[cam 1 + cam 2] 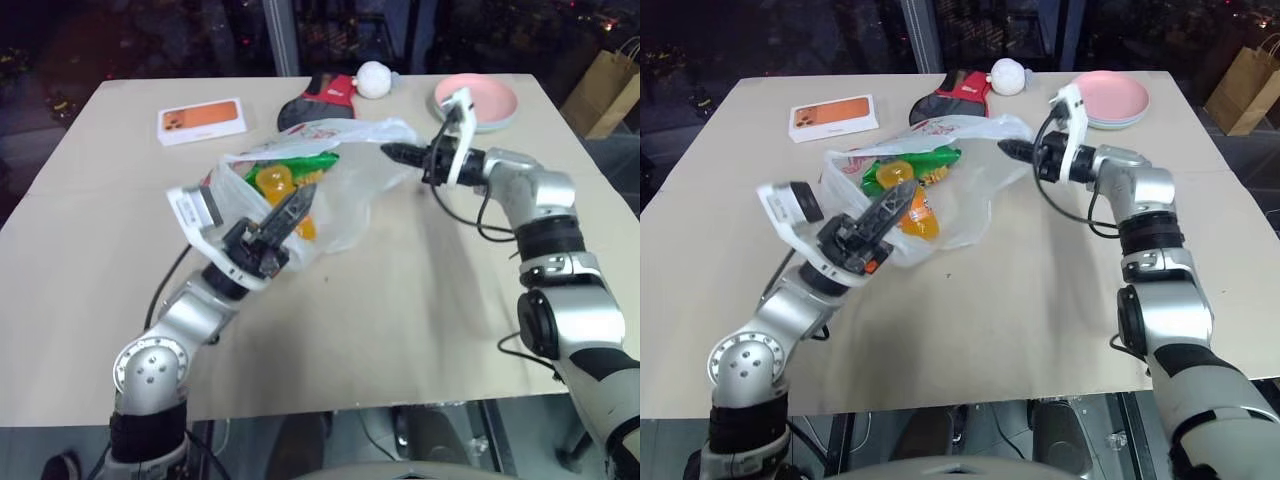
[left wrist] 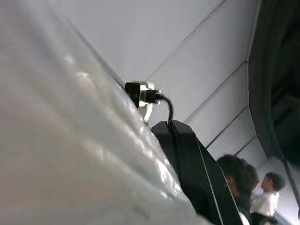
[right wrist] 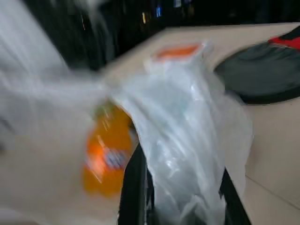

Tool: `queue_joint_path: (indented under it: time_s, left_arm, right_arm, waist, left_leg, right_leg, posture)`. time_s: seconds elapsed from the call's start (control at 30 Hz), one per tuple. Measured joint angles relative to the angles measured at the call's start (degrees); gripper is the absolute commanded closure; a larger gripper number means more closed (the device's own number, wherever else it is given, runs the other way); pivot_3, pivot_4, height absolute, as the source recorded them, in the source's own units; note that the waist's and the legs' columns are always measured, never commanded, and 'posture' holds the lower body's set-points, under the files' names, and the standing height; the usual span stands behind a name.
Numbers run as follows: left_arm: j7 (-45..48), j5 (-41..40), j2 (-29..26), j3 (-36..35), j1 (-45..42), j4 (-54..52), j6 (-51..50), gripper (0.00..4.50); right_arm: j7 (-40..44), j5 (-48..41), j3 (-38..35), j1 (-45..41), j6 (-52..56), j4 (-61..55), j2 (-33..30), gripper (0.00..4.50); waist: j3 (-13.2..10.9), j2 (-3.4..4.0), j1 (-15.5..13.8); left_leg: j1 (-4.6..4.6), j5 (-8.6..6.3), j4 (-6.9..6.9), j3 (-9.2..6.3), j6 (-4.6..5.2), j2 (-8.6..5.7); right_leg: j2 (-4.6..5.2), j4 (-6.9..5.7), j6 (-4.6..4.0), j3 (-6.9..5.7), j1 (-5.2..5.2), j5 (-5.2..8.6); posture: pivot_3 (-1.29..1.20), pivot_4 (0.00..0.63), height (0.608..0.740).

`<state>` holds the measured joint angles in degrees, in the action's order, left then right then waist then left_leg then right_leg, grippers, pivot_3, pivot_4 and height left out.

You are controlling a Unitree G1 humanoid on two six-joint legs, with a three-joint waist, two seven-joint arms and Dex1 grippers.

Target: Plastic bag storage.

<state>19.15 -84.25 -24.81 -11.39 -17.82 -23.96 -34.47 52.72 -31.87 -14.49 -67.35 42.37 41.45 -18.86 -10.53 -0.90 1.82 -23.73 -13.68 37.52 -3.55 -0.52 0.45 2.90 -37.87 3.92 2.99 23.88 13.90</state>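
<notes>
We see the plastic bag holding an orange drink bottle and a green packet; both claws, left and right, grip its film.

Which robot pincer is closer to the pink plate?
The right one. The right pincer grips the plastic bag just beside the pink plate. The left pincer holds the bag's near side, much farther from the plate.
</notes>
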Motion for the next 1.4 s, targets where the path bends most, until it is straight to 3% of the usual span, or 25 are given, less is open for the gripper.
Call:
queue_joint_path:
  time_s: [0.17, 0.23, 0.27, 0.3, 0.4, 0.5, 0.6, 0.67, 0.8, 0.9, 1.0, 1.13, 1.23, 1.4]
  left_arm:
    - [-6.10, 1.02, 0.77, -5.38, -22.55, 7.81, 5.78, 4.50]
    - [-6.99, 1.71, 0.77, -7.79, -26.98, 9.42, 7.70, 4.50]
    - [-6.76, 4.14, 0.76, -7.92, -28.30, 12.07, 8.65, 4.50]
    - [-6.66, 5.61, 0.77, -7.98, -28.81, 13.74, 9.20, 4.50]
    - [-4.88, 12.65, 0.75, -7.05, -28.51, 18.59, 10.22, 3.63]
    - [-3.26, 16.30, 0.62, -5.53, -24.30, 18.49, 9.00, 2.36]
    - [-2.16, 18.77, -1.20, -4.08, -16.77, 15.11, 5.85, 0.88]
    - [-1.51, 18.94, -3.03, -4.38, -13.37, 13.10, 4.44, 0.04]
    - [3.26, 15.70, -11.35, -10.40, 1.09, 4.02, -1.23, 0.04]
    - [7.69, 12.69, -16.00, -17.82, 13.77, -0.02, -4.74, 0.04]
    - [11.60, 14.40, -18.19, -24.65, 28.23, -4.29, -5.81, 0.04]
    - [17.25, 21.55, -17.20, -27.41, 44.19, -4.70, -5.77, 0.04]
    - [19.91, 25.82, -13.29, -29.01, 46.60, -5.20, -0.59, 0.04]
    - [15.70, 24.76, -10.28, -24.50, 34.14, -10.06, 2.68, 0.04]
  right_arm:
    - [-7.69, -12.09, -13.84, -10.06, 5.83, 1.15, -1.49, 4.41]
    - [-10.26, -13.90, -16.64, -11.70, 5.54, 1.14, -2.96, 4.41]
    - [-11.28, -13.34, -16.83, -11.58, 4.35, 1.63, -3.53, 3.90]
    - [-11.64, -12.90, -16.53, -11.42, 3.64, 2.06, -3.52, 3.68]
    - [-7.81, -9.29, -9.85, -6.35, 3.16, -0.65, -5.42, 2.20]
    - [-2.40, -4.38, -0.65, 0.66, 3.79, -5.47, -9.09, 0.84]
    - [7.28, -1.88, 8.08, 9.84, 5.89, -14.02, -16.81, 0.78]
    - [10.62, -1.86, 8.98, 12.43, 6.35, -16.49, -19.89, 0.78]
    - [18.45, -5.54, 6.51, 18.66, 8.90, -24.33, -29.09, 0.78]
    - [20.64, -7.42, 2.45, 24.33, 8.57, -25.69, -31.38, 0.78]
    - [20.84, -7.49, 0.21, 32.33, 6.26, -26.75, -31.79, 0.78]
    - [21.10, -3.32, 0.12, 44.45, 0.03, -26.79, -32.75, 0.78]
    - [18.55, -1.85, -0.35, 46.28, -3.82, -26.88, -31.47, 0.78]
    - [12.50, -1.83, 0.08, 42.49, -6.59, -28.80, -23.55, 0.78]
  waist:
    - [-0.02, -0.03, -0.24]
    - [0.07, -0.02, -0.04]
    - [0.06, -0.01, 0.15]
    - [0.06, -0.01, 0.34]
    - [0.06, -0.01, 0.64]
    - [0.05, 0.01, 0.69]
    - [0.02, 0.02, 0.57]
    - [0.00, 0.02, 0.56]
    - [-0.01, 0.04, 0.84]
    - [0.00, 0.02, 0.72]
    - [0.04, -0.04, 0.50]
    - [0.03, 0.01, 0.20]
    - [0.01, 0.03, 0.37]
    - [0.00, -0.10, 0.39]
  left_leg:
    - [-0.07, 0.02, -0.03, -0.06, -0.03, 0.01]
    - [-0.02, 0.02, -0.18, 0.05, -0.04, 0.01]
    - [-0.09, 0.06, -0.21, 0.08, -0.10, 0.00]
    - [-0.11, 0.08, -0.22, 0.10, -0.15, 0.00]
    - [-0.12, 0.10, -0.33, 0.11, -0.17, 0.02]
    - [-0.15, 0.10, -0.34, 0.14, -0.18, 0.01]
    - [-0.25, 0.10, -0.34, 0.11, -0.18, 0.00]
    - [-0.28, 0.09, -0.32, 0.13, -0.16, -0.01]
    - [-0.10, -0.04, -0.34, 0.23, 0.06, 0.14]
    - [0.09, -0.05, -0.23, 0.23, 0.07, 0.17]
    - [0.13, -0.05, -0.17, 0.26, 0.07, 0.14]
    - [0.22, -0.05, -0.13, 0.33, 0.07, 0.11]
    - [0.58, -0.04, -0.11, 0.54, 0.06, 0.19]
    - [1.11, 0.02, 0.00, 0.62, -0.03, 0.28]
  right_leg:
    - [-0.01, 0.24, -0.02, -0.11, -0.06, -0.02]
    - [0.01, 0.48, -0.02, -0.02, -0.14, -0.01]
    - [0.01, 0.48, 0.00, -0.02, -0.11, -0.02]
    - [0.01, 0.47, 0.00, 0.00, -0.09, -0.02]
    - [0.01, 0.46, 0.00, 0.01, -0.06, -0.02]
    - [0.05, 0.46, 0.01, 0.05, 0.00, -0.01]
    - [0.09, 0.46, 0.01, 0.03, 0.08, -0.01]
    - [0.11, 0.54, 0.01, 0.04, 0.15, -0.01]
    - [-0.02, 0.52, 0.00, 0.16, 0.16, 0.00]
    - [-0.05, 0.36, -0.02, 0.15, -0.03, 0.01]
    - [-0.03, 0.33, -0.01, 0.16, -0.11, 0.02]
    - [0.00, 0.28, -0.01, 0.20, -0.16, 0.05]
    - [-0.06, 0.18, -0.21, 0.38, -0.35, 0.16]
    - [-0.18, 0.11, -0.05, 0.53, -0.78, 0.21]
  posture:
    - [0.00, 0.150, 0.740]
    - [0.00, 0.150, 0.740]
    - [0.00, 0.150, 0.740]
    - [0.00, 0.150, 0.740]
    - [0.00, 0.150, 0.740]
    - [0.00, 0.150, 0.740]
    - [0.00, 0.150, 0.740]
    - [0.00, 0.150, 0.740]
    - [0.00, 0.150, 0.740]
    - [0.00, 0.150, 0.740]
    - [0.00, 0.150, 0.740]
    - [0.00, 0.150, 0.740]
    - [0.00, 0.150, 0.740]
    - [0.00, 0.150, 0.740]
